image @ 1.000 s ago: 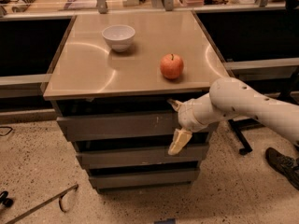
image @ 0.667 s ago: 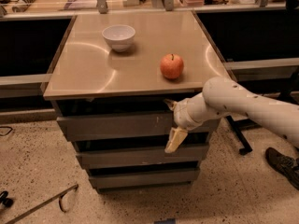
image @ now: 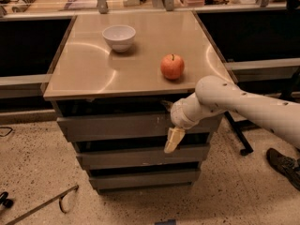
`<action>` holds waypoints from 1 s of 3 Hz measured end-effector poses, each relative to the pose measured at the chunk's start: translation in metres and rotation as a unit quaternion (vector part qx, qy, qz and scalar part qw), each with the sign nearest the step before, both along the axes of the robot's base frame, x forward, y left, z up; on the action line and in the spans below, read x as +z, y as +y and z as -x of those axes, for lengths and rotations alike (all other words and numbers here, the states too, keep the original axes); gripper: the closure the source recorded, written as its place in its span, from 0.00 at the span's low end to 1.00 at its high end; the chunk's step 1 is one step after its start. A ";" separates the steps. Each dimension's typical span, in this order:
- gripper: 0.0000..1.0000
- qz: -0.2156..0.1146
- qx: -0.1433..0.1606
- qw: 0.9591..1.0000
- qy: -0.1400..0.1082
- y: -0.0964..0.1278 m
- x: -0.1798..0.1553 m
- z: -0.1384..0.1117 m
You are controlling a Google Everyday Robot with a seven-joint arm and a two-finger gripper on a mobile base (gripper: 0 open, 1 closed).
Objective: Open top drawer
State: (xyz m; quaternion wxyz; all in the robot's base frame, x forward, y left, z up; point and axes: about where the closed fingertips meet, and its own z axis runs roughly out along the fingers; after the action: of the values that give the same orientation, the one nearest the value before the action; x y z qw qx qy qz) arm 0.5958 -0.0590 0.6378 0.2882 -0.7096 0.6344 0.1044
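Below the tabletop [image: 140,55] our gripper [image: 173,140] has edged left over the top drawer [image: 112,125] — still shut; the gripper is open and empty.

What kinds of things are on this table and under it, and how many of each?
White bowl: 1
Red apple: 1
Grey drawers: 3, the top drawer and two narrower drawers
Robot tool: 1, in front of the drawers, right side
Total: 6
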 end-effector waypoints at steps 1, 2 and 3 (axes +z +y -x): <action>0.00 0.000 0.004 1.000 0.010 0.000 0.002 0.003; 0.00 0.004 0.014 0.999 0.043 -0.002 0.008 0.017; 0.00 0.012 0.021 0.997 0.071 -0.010 0.017 0.037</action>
State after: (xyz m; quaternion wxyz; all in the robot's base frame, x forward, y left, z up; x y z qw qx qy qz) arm 0.5589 -0.0690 0.6549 0.2318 -0.7170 0.6393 0.1530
